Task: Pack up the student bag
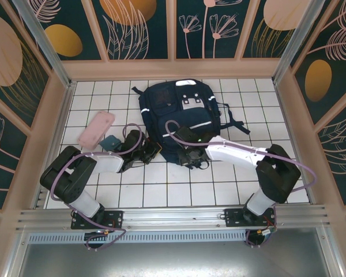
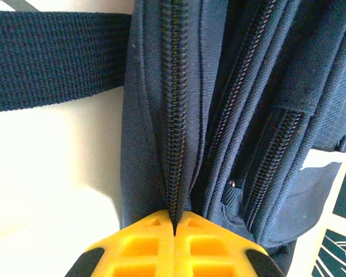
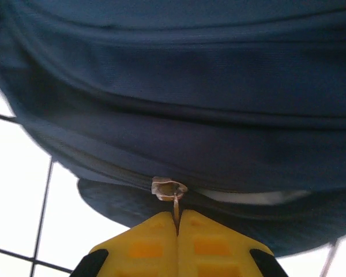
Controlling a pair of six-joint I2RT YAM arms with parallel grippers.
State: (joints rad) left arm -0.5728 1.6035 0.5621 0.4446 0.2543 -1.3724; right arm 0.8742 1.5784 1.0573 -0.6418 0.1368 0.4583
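At the far left of the table point(image 1: 161, 190) a pink case point(image 1: 96, 128) and a small dark booklet point(image 1: 110, 142) lie just beside each other, clear of the arms and not yet packed. They appear to be waiting until the opening is ready. Next comes the left claw point(image 1: 151, 151), at the near left corner of the student bag point(image 1: 181, 109). Seen from its wrist, the left claw point(image 2: 174, 224) is fully closed, its yellow tips meeting on a fold of the bag's cloth right along a zip track point(image 2: 173, 115), with a strap point(image 2: 52, 57) running off to one side. This hold most likely anchors the cloth so the zip has something to pull against. The student bag lies flat in the middle of the table, top end toward the far wall and near edge between the two claws. At that near edge sits the right claw point(image 1: 191, 157). From its wrist, the right claw point(image 3: 177, 224) is likewise closed tight, pinching the thin metal zip pull point(image 3: 169, 189) that hangs from the seam. The pairing suggests one claw braces while the other draws the zip. Whether the compartment is already partly open cannot be told.
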